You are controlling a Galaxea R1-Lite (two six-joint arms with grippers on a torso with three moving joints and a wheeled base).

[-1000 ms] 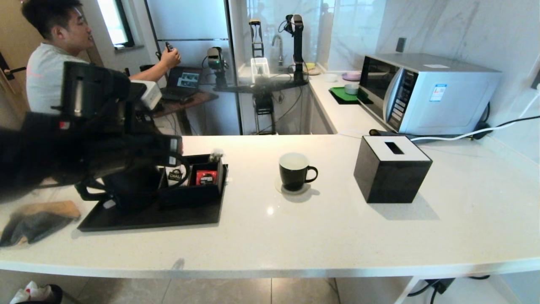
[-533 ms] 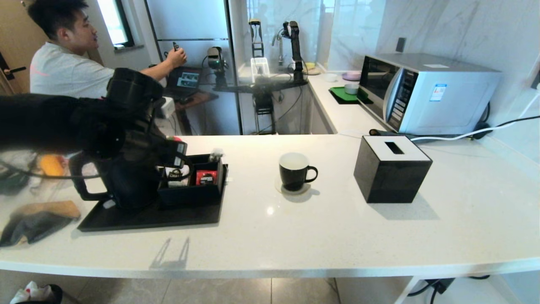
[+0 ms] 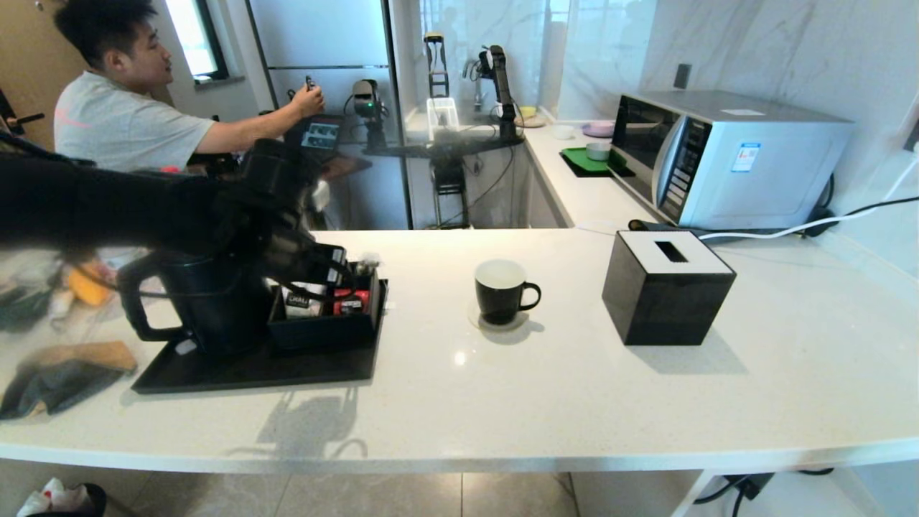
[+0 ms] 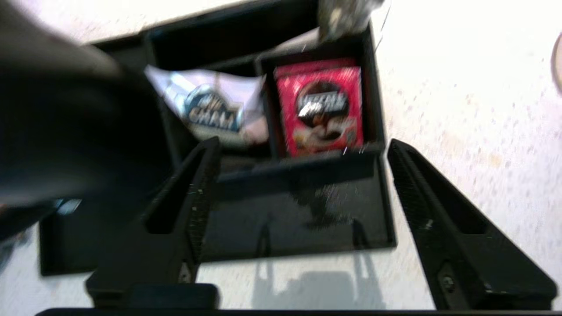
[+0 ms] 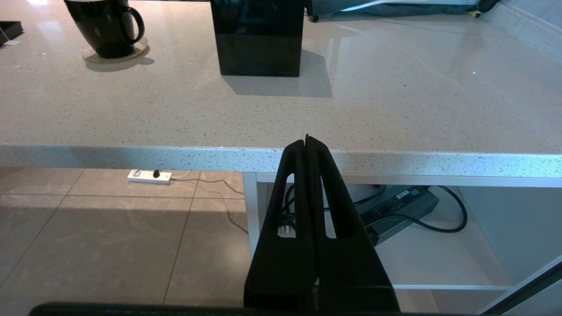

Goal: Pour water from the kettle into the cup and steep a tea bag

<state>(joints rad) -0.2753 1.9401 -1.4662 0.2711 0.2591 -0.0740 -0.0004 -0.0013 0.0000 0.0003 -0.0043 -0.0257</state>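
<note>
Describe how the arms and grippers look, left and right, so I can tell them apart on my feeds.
Both look alike: matte black. Each gripper, left gripper and right gripper, has two long tapering fingers with cut-out slots and ribbed inner faces. The left arm is bulky and black, carrying small white labels.

Black kettle (image 3: 204, 305) upright on the tray; black mug (image 3: 500, 291) – white inside – stands well apart, handle rightward.

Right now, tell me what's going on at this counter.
The left gripper hangs open over the sachet box on the black tray, beside the kettle. It holds nothing. The cup sits alone on a coaster mid-counter. The right gripper is shut and parked below the counter edge.
</note>
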